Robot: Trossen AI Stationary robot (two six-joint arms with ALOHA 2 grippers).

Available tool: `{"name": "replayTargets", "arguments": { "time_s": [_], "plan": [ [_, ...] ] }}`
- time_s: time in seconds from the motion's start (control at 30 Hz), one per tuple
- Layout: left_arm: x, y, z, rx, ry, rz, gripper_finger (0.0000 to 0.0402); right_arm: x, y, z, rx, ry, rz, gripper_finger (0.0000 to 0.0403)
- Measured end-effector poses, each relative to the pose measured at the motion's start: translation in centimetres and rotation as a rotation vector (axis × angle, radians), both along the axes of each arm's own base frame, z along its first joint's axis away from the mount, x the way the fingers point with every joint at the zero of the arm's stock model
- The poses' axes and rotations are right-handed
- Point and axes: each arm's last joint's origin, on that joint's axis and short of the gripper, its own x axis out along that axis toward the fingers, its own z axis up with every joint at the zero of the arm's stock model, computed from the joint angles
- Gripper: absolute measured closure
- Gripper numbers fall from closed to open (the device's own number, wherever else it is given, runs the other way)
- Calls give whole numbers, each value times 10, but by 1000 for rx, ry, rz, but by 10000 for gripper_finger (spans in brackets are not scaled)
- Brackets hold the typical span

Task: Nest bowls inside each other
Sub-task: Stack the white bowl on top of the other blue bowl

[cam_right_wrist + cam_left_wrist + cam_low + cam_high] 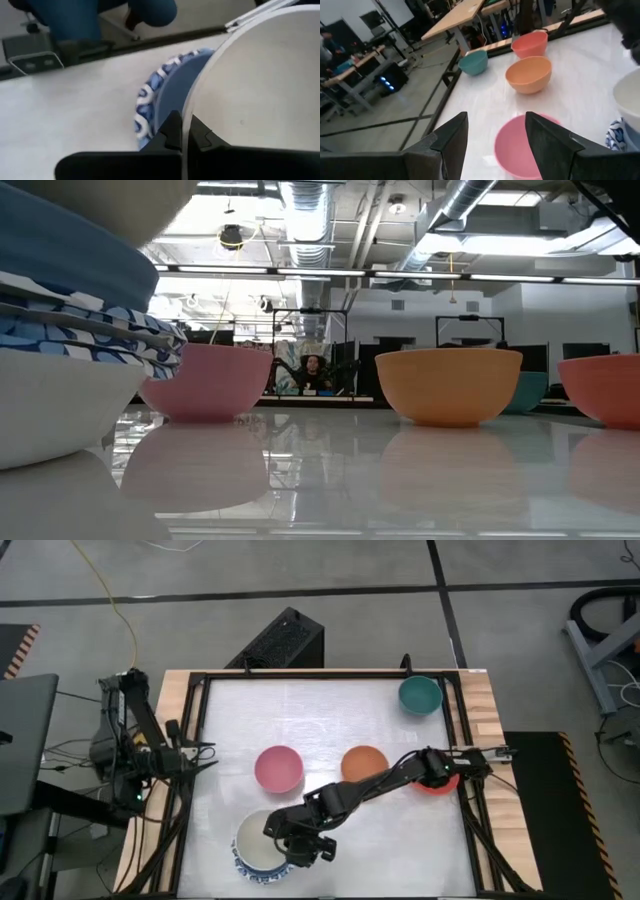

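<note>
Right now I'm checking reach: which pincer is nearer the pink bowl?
Left. The left pincer hovers open at the table's left edge, facing the pink bowl. The right pincer is at the stack of bowls, pinching the cream bowl's rim.

Partly hidden in the high view: the round glossy red bowl (440,785), covered by the dark right arm, and the stack of white blue-patterned-rim bowls topped by a cream one (258,848), overlapped by the right gripper (300,845). Cut off at the low view's left edge: that same stack (60,330), blurred by closeness. Cropped there at the right edge too: the red bowl (605,388). Mostly hidden behind the plain orange bowl (450,384): the small teal bowl (530,391). Too small to make out: a distant person (314,370) in the room behind.
</note>
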Motion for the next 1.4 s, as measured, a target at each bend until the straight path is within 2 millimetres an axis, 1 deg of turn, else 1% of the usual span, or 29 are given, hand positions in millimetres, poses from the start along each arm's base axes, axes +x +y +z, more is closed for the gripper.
{"name": "replayTargets", "arguments": {
  "time_s": [0.1,0.2,0.27,0.4,0.47,0.8,1.1,1.27,1.4],
  "plan": [
    [-5,9,-15,-69,-11,2,214,-2,4,2,8,0,-2,395],
    [-11,22,-25,-171,-5,8,214,-2,4,2,16,8,-13,395],
    [-13,29,-26,-231,-4,14,214,-2,5,1,16,14,-15,395],
    [-16,40,-24,-294,-29,14,214,-2,5,1,18,12,-15,396],
    [-17,43,-24,-311,-35,14,214,0,6,-3,18,15,-13,396],
    [-18,46,-23,-324,-39,14,214,7,5,-18,21,30,11,396],
    [-18,46,-23,-325,-39,14,214,11,3,-26,19,41,12,396],
    [-18,46,-23,-325,-39,14,214,12,6,-29,70,60,55,396],
    [-18,46,-23,-325,-39,14,214,11,6,-34,67,82,55,396]
  ]
}}
